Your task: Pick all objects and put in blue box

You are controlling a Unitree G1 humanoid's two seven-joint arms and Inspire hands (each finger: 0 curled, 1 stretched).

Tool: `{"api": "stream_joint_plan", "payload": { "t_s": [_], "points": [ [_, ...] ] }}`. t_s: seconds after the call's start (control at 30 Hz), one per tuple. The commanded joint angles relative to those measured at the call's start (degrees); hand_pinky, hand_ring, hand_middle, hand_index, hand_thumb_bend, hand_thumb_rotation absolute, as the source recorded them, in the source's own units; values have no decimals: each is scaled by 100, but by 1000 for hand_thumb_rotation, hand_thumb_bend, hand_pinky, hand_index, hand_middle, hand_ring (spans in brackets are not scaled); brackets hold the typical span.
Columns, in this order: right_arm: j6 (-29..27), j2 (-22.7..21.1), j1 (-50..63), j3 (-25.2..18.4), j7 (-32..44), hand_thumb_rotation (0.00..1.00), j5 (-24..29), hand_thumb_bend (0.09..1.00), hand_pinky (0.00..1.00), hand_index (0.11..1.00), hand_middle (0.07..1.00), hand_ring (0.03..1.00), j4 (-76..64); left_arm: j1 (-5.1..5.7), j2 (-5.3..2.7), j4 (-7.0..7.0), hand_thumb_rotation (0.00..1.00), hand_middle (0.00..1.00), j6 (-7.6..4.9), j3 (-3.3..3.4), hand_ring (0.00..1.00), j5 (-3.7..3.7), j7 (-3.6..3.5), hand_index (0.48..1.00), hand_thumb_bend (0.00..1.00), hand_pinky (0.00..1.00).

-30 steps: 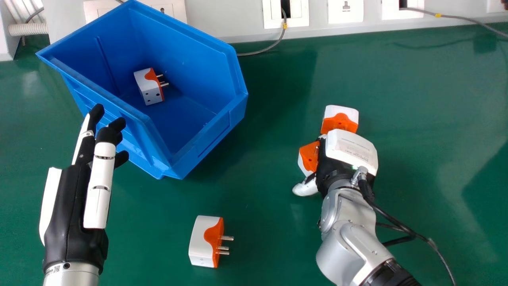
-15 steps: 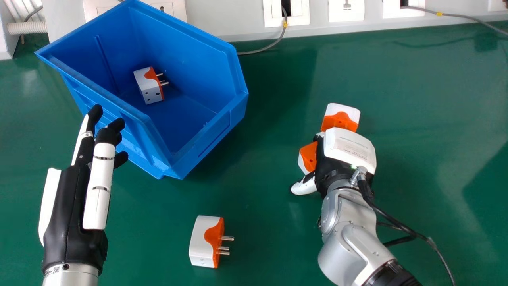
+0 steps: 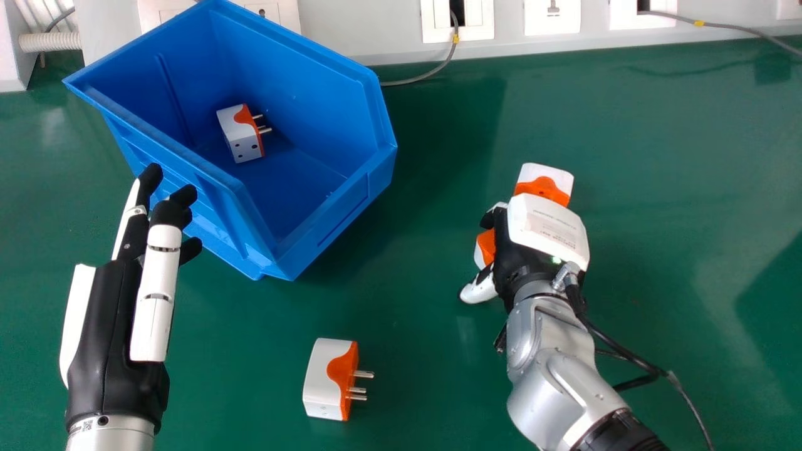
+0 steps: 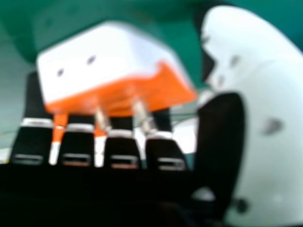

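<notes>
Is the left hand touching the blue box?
Cannot tell. In the head view, the left hand overlaps the blue box, hiding any contact or gap.

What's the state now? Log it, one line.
blue box: one plug adapter inside | table: one uncovered adapter | right hand: partly covering two adapters | left hand: open, near box

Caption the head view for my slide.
Right robot hand at one plug adapter, a second just beyond, a third apart on the green table, a fourth in the blue box.
</notes>
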Motion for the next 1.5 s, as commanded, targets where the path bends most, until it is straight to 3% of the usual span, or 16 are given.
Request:
{"api": "stream_joint_plan", "payload": {
  "t_s": [0.0,0.13,0.47,0.8,1.03,1.23,1.47],
  "points": [
    [-141,54,81,-3,-18,15,77,478,435,650,666,575,-36,22,40,-217,1000,910,-28,23,925,21,-5,964,463,876],
    [-168,52,68,-23,-72,7,70,486,392,599,584,492,-5,15,41,-240,1000,910,14,19,925,31,5,965,462,876],
    [-198,117,113,-407,-109,3,342,490,359,567,538,443,-197,34,59,-304,1000,910,90,17,925,77,10,965,468,876],
    [-25,320,121,-861,-254,1,687,490,344,564,523,422,-381,38,86,-305,1000,911,82,18,923,117,-3,967,464,873],
    [-123,398,219,-1141,-390,0,961,490,343,561,519,417,-608,28,87,-335,999,911,128,27,920,96,-9,969,463,868],
    [-173,397,282,-1208,-457,0,1061,492,347,543,520,419,-688,46,71,-412,983,908,166,21,917,73,-11,968,462,864],
    [-131,366,304,-1237,-475,0,1109,493,351,530,520,418,-832,30,55,-409,964,902,161,0,911,83,-4,963,463,859]
  ]
}}
